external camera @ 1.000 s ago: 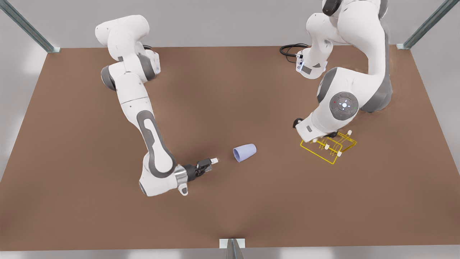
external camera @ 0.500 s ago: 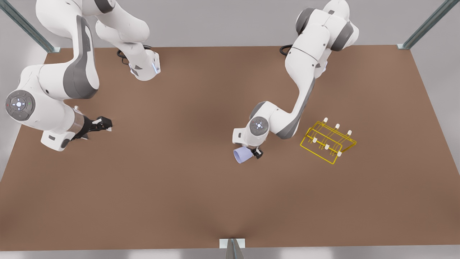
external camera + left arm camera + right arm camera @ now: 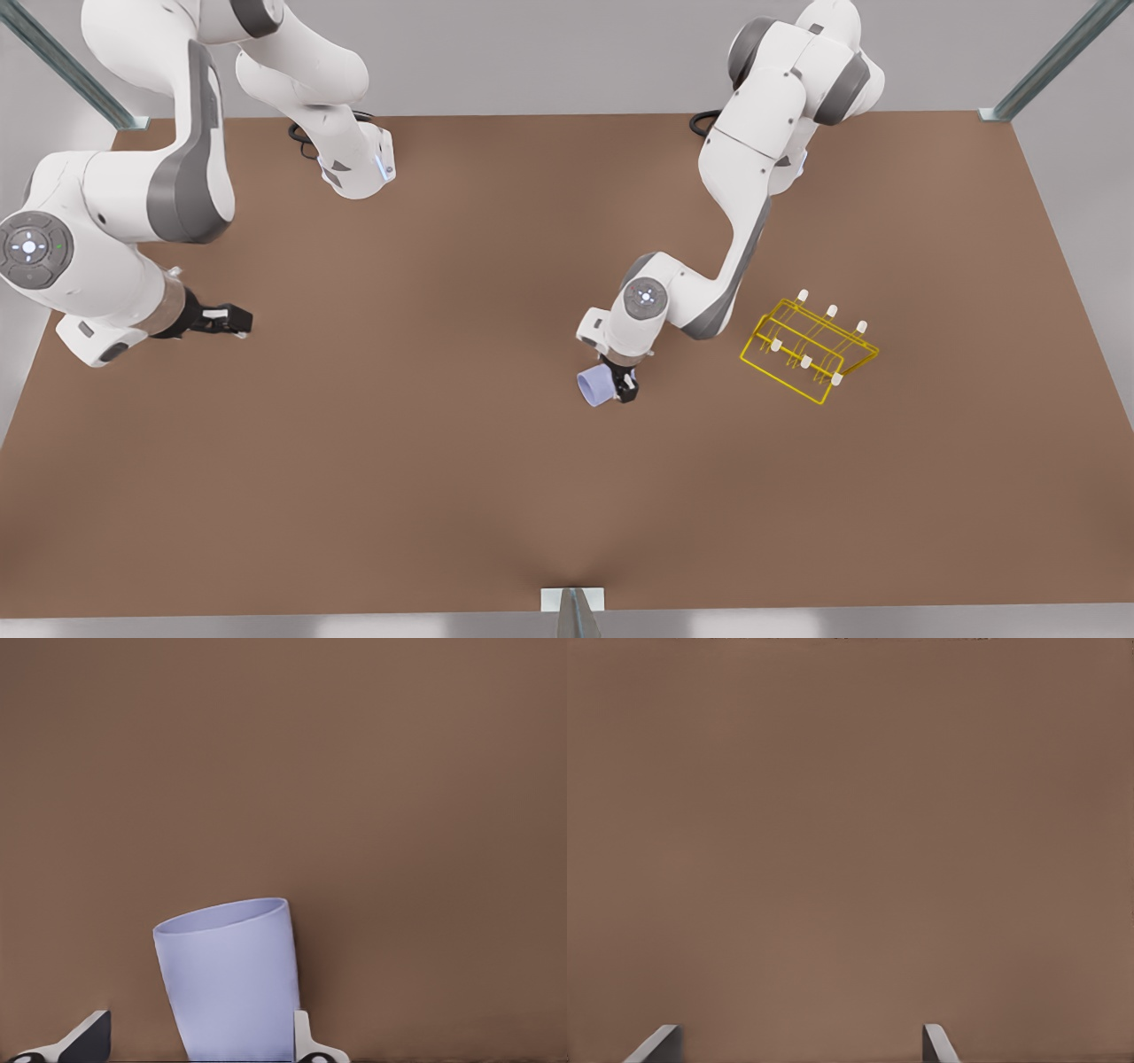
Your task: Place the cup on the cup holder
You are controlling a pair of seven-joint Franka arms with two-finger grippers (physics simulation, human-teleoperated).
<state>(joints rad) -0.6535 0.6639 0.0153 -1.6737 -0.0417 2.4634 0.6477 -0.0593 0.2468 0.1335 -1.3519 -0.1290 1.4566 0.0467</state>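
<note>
The lavender-blue cup (image 3: 594, 387) lies on its side on the brown table, mouth toward the front view's left. My left gripper (image 3: 617, 383) reaches down over it from the arm on the front view's right. In the left wrist view the cup (image 3: 232, 979) sits between the open fingers of the left gripper (image 3: 202, 1028); one fingertip (image 3: 304, 1038) touches its side, the other stands apart. The yellow wire cup holder (image 3: 811, 350) with white-tipped prongs stands to the front view's right of the cup. My right gripper (image 3: 229, 319) hangs open near the table's left edge, with bare table under it (image 3: 797, 1036).
Black cables (image 3: 306, 146) lie by the arm bases at the back edge. Metal frame posts (image 3: 1050, 62) stand at the back corners, and a bracket (image 3: 573, 601) sits at the front edge's middle.
The left arm swung from over the cup holder to the cup and settled lower around it. The right arm pulled back from beside the cup to the table's left edge.
</note>
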